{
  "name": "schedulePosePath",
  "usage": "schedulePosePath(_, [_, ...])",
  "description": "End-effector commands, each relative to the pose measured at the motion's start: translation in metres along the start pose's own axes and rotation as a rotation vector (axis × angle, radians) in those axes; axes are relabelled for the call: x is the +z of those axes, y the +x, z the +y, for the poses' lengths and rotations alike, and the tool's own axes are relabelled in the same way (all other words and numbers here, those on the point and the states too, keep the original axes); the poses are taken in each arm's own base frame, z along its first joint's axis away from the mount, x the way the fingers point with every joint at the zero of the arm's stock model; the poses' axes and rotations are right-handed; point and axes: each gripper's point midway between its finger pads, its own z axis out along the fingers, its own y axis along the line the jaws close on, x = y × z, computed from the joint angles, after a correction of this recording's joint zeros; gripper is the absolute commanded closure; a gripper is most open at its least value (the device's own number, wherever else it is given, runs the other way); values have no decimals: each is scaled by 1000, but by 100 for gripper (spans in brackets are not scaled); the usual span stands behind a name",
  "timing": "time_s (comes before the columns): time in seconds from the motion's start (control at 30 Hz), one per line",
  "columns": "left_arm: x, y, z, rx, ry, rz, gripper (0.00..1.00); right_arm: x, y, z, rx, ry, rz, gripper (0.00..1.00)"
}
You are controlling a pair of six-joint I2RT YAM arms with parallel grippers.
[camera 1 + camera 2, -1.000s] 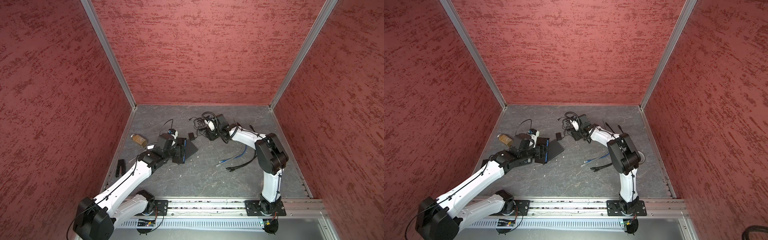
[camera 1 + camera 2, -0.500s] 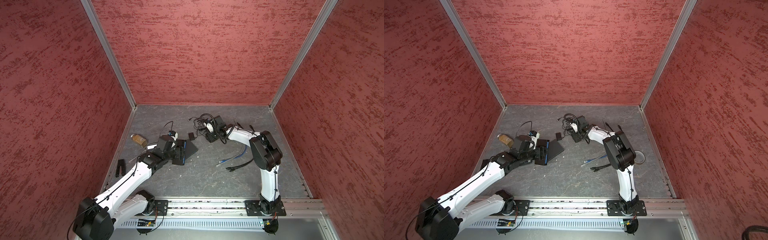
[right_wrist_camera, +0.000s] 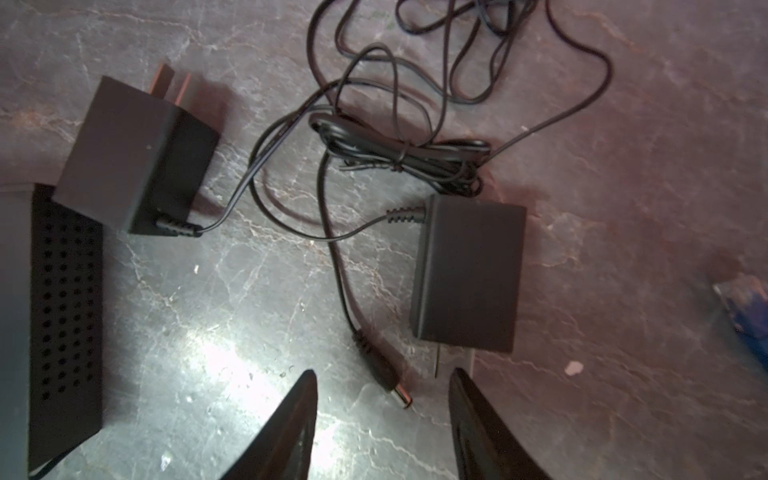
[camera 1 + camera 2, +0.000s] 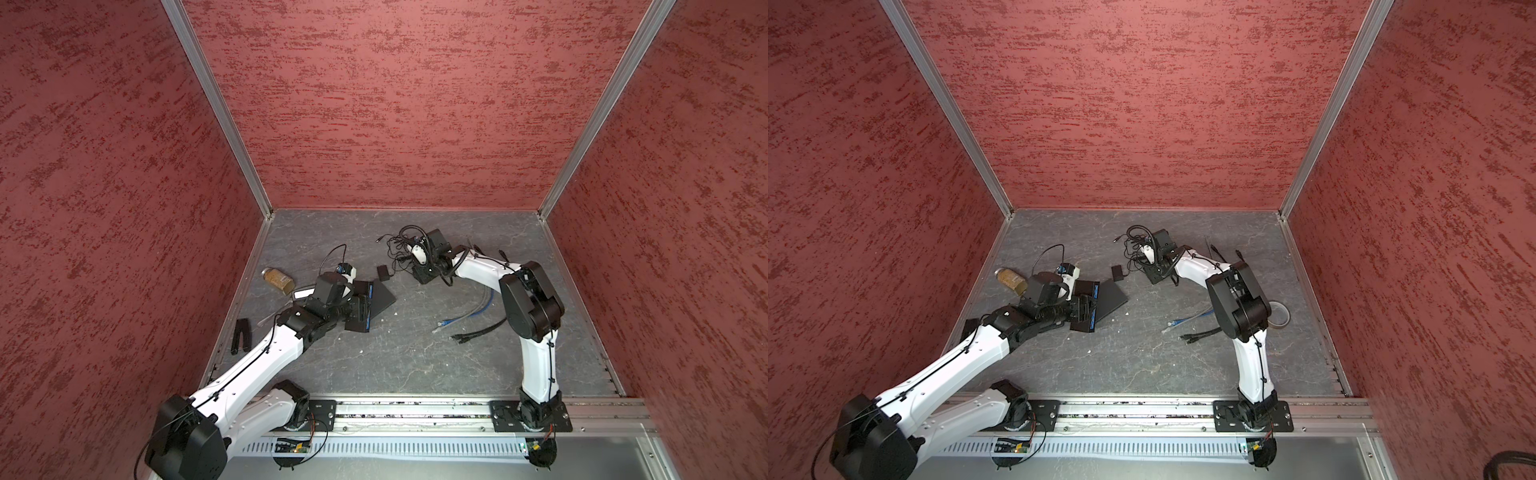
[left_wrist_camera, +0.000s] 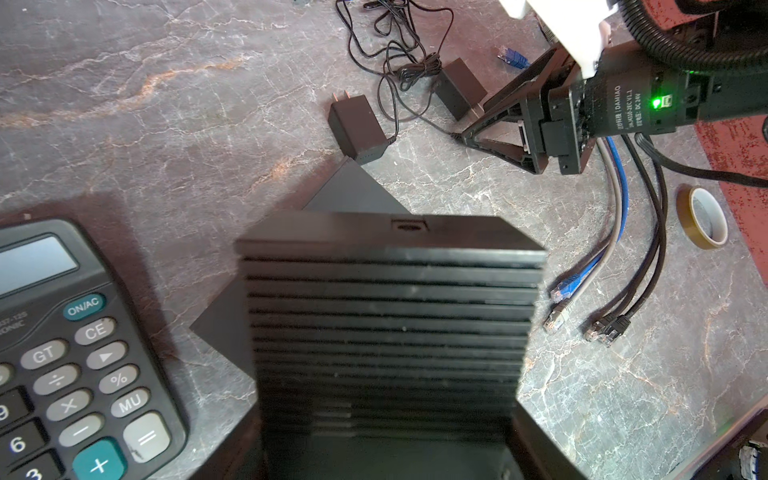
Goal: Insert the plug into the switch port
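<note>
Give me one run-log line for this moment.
left end effector: holding switch | right end effector: open over plug on table | plug: not inserted

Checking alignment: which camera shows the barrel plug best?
The right wrist view: the barrel plug lies sharp between the tips of the open right pincer. Both top views show only tangled cord; the left wrist view barely shows it.

The switch [image 5: 390, 316] is shown in matt black plastic, finely ribbed; the adapter [image 3: 467, 274] is moulded in the same matt plastic. The plug [image 3: 384, 370] is sheathed in dull black and tipped with metal. The floor [image 3: 232, 365] is finished smooth, marbled and faintly glossy; the walls [image 4: 395, 104] are coated rough.
</note>
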Motion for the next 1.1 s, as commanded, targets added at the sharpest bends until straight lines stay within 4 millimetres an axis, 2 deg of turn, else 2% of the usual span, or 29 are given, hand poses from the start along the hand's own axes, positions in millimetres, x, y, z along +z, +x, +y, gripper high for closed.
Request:
schedulePosePath(0.0, [0,-12,-7,-2,37,-49,49,-16,-16,10,-43,-11,-32,48])
schedulePosePath(0.3, [3,-10,-9,1,49,-39,49,-27,-31,20,-80,-13,-92,50])
schedulePosePath(0.57, [5,-8,-8,-4,50,-38,49,-5,-22,13,-113,15,-2,54])
schedulePosePath(0.9, [6,-6,-8,-6,52,-34,48,7,-11,13,-144,0,74,61])
schedulePosePath(1.07, [7,-5,-8,-5,54,-31,48,17,-1,4,-146,48,118,63])
